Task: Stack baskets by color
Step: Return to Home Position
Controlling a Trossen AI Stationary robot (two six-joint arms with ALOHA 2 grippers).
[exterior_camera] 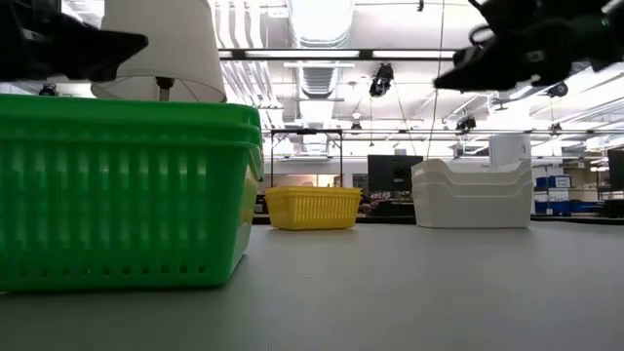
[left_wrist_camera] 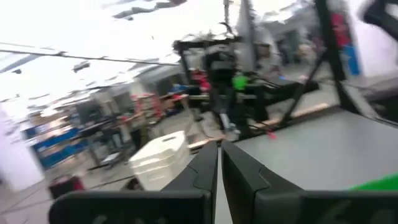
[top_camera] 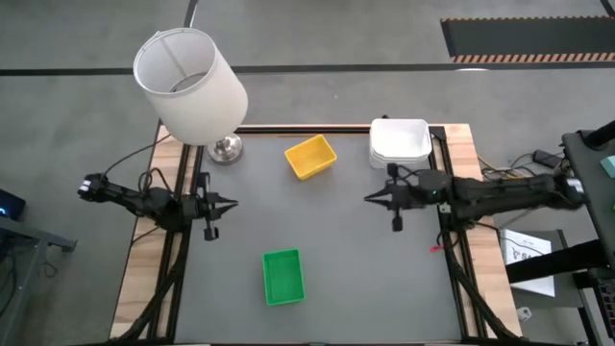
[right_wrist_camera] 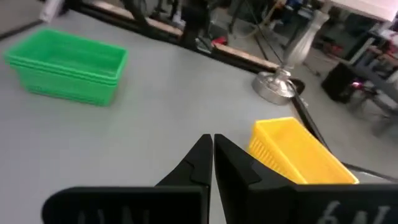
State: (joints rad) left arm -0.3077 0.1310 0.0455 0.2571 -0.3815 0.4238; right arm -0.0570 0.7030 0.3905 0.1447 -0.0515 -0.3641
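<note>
Two grippers of mine, both pinched closed on nothing, hang at mid-height of the overhead frame, left gripper [top_camera: 232, 203] centre-left and right gripper [top_camera: 369, 199] centre-right, tips facing each other. The white stack [top_camera: 400, 141] sits nearest, just up the frame from my right one; the yellow stack [top_camera: 310, 157] lies upper centre between us, the green stack [top_camera: 283, 277] lower centre, its long side running up the frame. Pulling each arm outward should, I judge, meet no stack.
</note>
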